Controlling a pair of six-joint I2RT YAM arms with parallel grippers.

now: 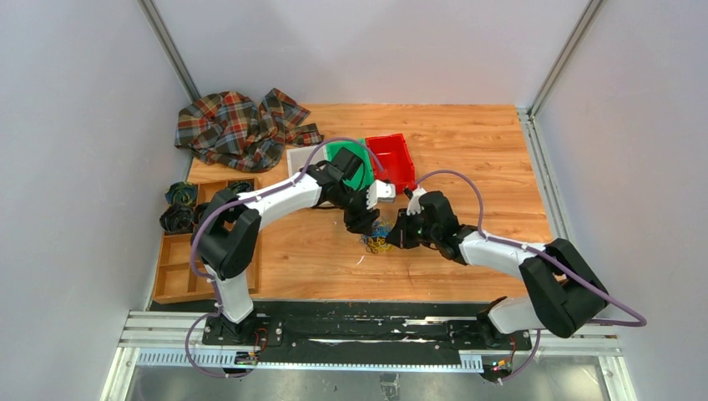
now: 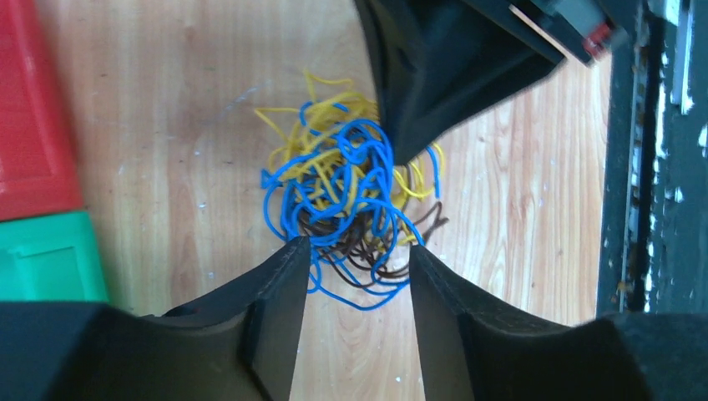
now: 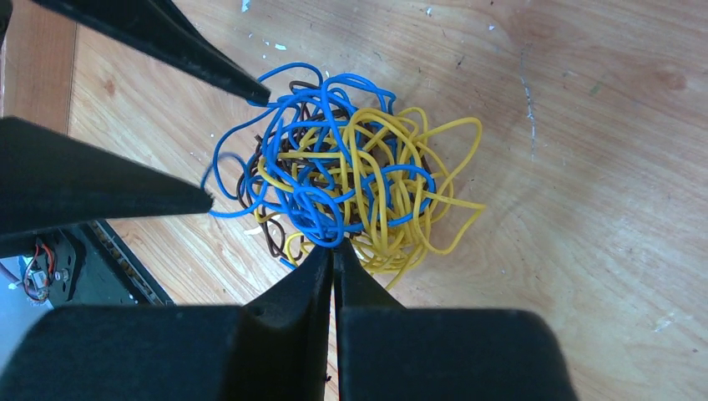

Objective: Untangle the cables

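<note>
Seen from above, the small tangle of thin yellow, blue and brown wire strands (image 1: pixel 377 243) near the middle of the worktop is largely covered by the black left gripper (image 1: pixel 367 227) and black right gripper (image 1: pixel 392 237). Its single strands are too small to tell apart there. From the left wrist, the right gripper hides the tangle's upper right part. The red plastic bin (image 2: pixel 33 109) and the green plastic piece (image 2: pixel 50 255) are cut off by that picture's left edge. From the right wrist, the right gripper's tips meet at the tangle's rim, and whether a strand is pinched between them cannot be told. The white left arm (image 1: pixel 275 196) covers part of the compartmented wooden tray (image 1: pixel 171 271) at the worktop's left edge
</note>
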